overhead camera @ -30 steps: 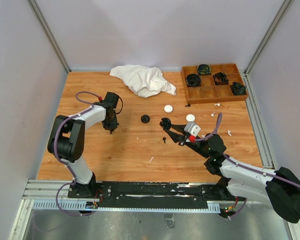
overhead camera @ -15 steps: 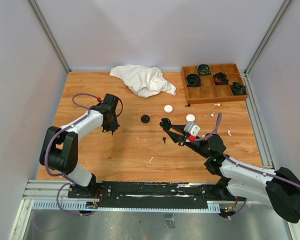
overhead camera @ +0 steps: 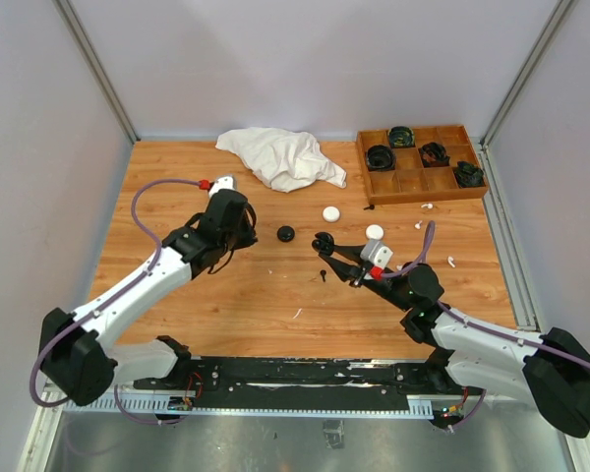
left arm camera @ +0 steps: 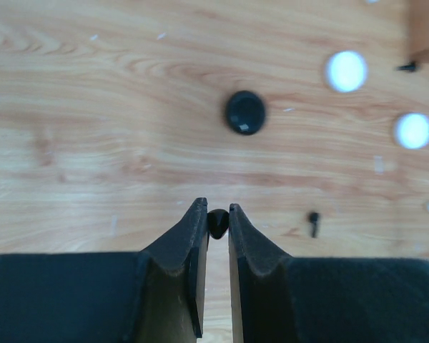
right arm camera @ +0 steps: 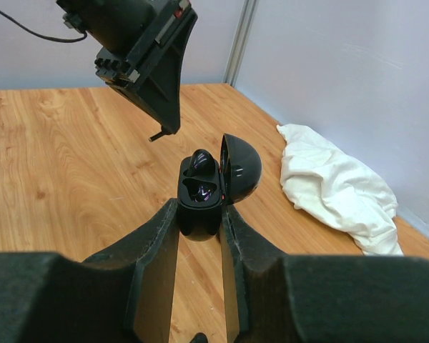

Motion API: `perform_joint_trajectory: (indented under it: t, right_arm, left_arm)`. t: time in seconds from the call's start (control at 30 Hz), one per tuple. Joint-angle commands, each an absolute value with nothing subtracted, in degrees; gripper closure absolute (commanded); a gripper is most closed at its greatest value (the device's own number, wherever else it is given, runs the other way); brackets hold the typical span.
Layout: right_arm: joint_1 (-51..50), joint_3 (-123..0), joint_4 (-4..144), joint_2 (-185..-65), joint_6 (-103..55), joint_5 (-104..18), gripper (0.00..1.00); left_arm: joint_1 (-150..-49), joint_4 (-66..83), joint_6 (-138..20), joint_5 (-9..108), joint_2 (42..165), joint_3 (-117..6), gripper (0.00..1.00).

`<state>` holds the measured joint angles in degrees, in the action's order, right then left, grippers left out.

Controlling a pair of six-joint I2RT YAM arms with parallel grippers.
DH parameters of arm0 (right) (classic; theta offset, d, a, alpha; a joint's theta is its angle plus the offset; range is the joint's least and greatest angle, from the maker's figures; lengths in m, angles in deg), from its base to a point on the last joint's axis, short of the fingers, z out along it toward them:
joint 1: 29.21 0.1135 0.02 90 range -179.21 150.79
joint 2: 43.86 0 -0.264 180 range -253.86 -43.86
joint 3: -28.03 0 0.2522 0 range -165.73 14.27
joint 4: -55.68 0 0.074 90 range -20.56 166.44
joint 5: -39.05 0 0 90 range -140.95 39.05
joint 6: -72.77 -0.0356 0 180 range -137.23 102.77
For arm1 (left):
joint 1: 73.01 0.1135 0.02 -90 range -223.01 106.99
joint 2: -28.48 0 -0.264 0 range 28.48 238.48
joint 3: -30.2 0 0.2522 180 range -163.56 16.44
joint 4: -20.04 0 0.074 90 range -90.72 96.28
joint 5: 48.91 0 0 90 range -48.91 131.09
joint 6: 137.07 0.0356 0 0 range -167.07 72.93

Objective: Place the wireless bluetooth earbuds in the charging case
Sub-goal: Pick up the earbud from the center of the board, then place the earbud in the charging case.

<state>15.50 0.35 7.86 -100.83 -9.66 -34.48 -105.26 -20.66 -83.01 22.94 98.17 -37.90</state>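
Note:
My left gripper is shut on a small black earbud, pinched at the fingertips above the wood. In the top view that gripper hangs left of centre. My right gripper is shut on the open black charging case, held off the table with its lid up. One black earbud sits in the case's far well. In the right wrist view the left gripper hovers just beyond the case. Another black earbud lies loose on the table.
A closed black round case and two white round cases lie mid-table. White earbuds lie to the right. A white cloth and a wooden compartment tray holding coiled black items stand at the back.
The left arm has stretched out from the left side toward the middle of the table, its jaws closing on the black earbud. The right arm and the case have stayed put.

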Motion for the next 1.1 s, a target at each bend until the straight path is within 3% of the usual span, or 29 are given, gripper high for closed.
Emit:
perform_joint_trajectory:
  t: [0.0,0.63,1.07]
  right_arm:
    - [16.77,-2.40,5.62,-101.51,-8.95,-34.00,0.99]
    - [17.11,-4.26,3.67,-104.17,-12.60,-36.77,0.99]
    - [17.66,-4.80,1.31,-105.51,-17.88,-38.99,0.99]
  left_arm:
    - [-110.32,-11.58,-85.48,19.10,92.29,-35.38,0.84]
    - [-124.95,20.41,-77.18,19.22,79.25,-25.11,0.83]
    - [-131.41,33.03,-66.37,22.34,82.35,-24.03,0.83]
